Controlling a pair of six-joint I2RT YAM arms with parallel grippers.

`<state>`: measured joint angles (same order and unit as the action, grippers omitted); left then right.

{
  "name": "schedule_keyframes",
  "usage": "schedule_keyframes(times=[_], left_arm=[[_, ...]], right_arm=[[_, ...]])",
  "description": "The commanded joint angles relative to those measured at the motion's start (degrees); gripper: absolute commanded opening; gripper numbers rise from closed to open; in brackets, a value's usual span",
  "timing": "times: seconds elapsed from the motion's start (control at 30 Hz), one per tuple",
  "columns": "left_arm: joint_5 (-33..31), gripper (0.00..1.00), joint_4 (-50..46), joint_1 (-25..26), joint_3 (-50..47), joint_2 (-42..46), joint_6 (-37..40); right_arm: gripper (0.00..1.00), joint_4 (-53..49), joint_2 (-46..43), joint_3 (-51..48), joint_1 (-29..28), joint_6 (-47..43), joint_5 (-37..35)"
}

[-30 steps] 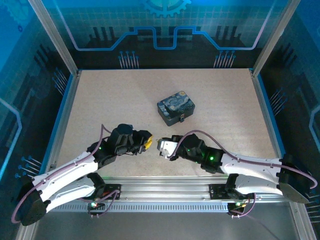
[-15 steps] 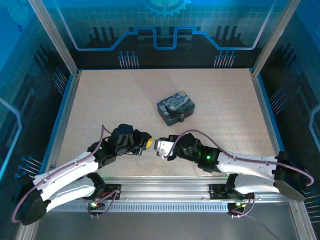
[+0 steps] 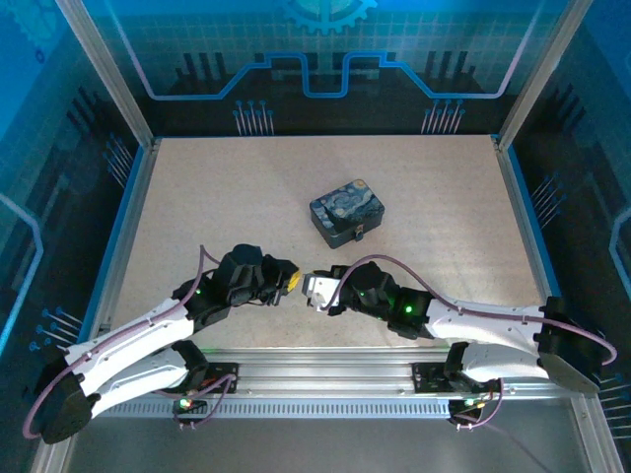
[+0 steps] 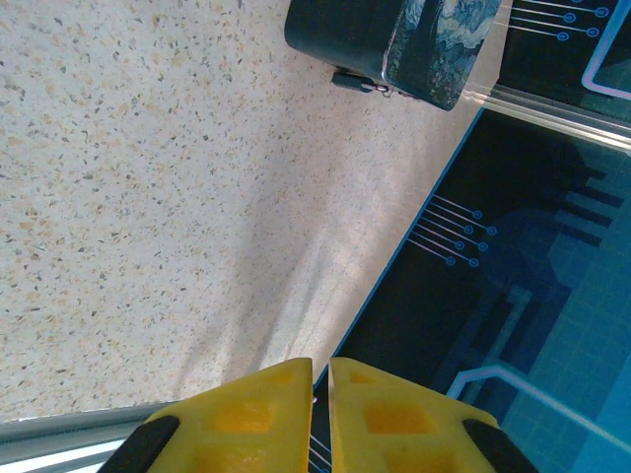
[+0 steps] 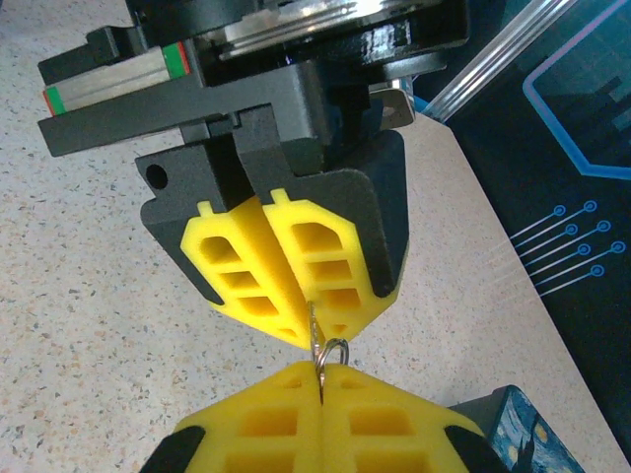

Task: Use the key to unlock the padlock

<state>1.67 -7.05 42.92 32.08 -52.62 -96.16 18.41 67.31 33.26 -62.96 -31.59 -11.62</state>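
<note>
From above, the left gripper [image 3: 292,281] and the right gripper [image 3: 310,288] meet tip to tip low on the speckled desk [image 3: 217,197], just in front of the arm bases. The blue-and-yellow swirl-painted tin [image 3: 345,207] sits farther back, right of centre and well apart from both. The padlock [image 3: 362,235] shows as a small dark piece at the tin's near face, with bare desk between it and the jaws. In the left wrist view, that arm's yellow fingers [image 4: 266,404] stand almost together with a thin slit between them. The tin is at the top edge, the padlock hanging at its lower front edge. The blue printed wall panel [image 4: 513,256] lies to the right. In the right wrist view, the two pairs of yellow jaws face each other, the right pair closed, the left still slightly open. The key [image 5: 315,340] stands upright between them, a thin metal strip with a small ring. Its upper end lies in the seam of the left jaws and its lower end in the seam of the right jaws, but only the right jaws pinch it. A corner of the tin peeks in at the lower right.
</note>
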Motion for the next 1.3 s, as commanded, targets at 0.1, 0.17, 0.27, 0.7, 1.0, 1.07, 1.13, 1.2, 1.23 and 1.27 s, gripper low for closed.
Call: schedule_keyframes(times=[0.1,0.17,0.27,0.7,1.0,1.07,1.13,1.2,1.23,1.27], left_arm=[[1.8,0.16,1.9,0.5,-0.3,-0.2,-0.8],[1.8,0.18,1.9,0.5,-0.3,-0.2,-0.7],[1.6,0.20,1.7,0.5,-0.3,-0.2,-0.9],[-0.1,0.40,-0.6,0.5,-1.0,0.4,-1.8],[-0.2,0.47,-0.7,0.5,-1.7,0.4,-2.1],[-0.2,0.46,-0.6,0.5,-1.6,0.4,-2.2],[-0.1,0.46,-0.5,0.6,-1.6,0.3,-2.1],[0.1,0.45,-0.2,0.6,-1.6,0.2,-2.1],[0.2,0.44,-0.1,0.6,-1.6,0.2,-2.2],[0.2,0.44,0.0,0.6,-1.6,0.1,-2.1]], right_arm=[[0.02,0.5,1.0,1.8,-0.7,-0.2,-0.1],[0.02,0.4,1.0,1.7,-0.8,-0.2,0.0],[0.02,0.4,1.0,1.6,-0.8,-0.2,0.2],[0.01,-0.4,-1.6,-0.8,-0.8,-0.2,-1.5],[0.01,-1.1,-3.1,-2.3,-0.8,0.6,-1.7],[0.01,-1.0,-2.9,-2.2,-0.8,0.7,-1.2],[0.01,-0.9,-2.1,-1.6,-0.8,0.8,-0.8],[0.01,-0.5,-1.3,-1.0,-0.8,0.7,-0.8],[0.01,-0.1,-0.9,-0.9,-0.9,0.8,-0.8],[0.01,0.3,-0.5,-0.7,-0.8,0.7,-0.7]])
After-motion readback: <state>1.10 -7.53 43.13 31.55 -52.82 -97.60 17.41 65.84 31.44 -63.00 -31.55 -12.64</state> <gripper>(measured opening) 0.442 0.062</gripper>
